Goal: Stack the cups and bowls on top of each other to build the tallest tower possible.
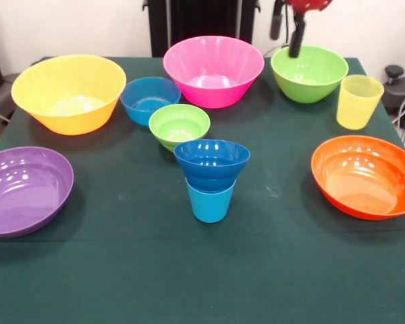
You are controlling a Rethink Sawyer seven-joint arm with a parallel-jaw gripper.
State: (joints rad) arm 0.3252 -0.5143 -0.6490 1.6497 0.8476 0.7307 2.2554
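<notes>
Nearest, dark blue bowl [212, 160] sits in light blue cup [210, 200] at table [121, 283] centre; purple bowl [23, 189] and orange bowl [366, 175] are cropped. Gripper [288, 30], mostly cut off, open and empty.

bright, even overhead light; white glare spots in the glossy purple plastic bowl [23, 189] & orange plastic bowl [366, 175]; soft shadows, slightly soft focus.

dark green cloth-covered table [121, 283] | bowls, glossy plastic: large yellow-orange [69, 92], pink [213, 69], green [308, 73], purple [23, 189], orange [365, 175], small light blue [150, 100], lime green [179, 125] | cups: translucent yellow tumbler [358, 101], light blue tumbler [210, 202]
</notes>
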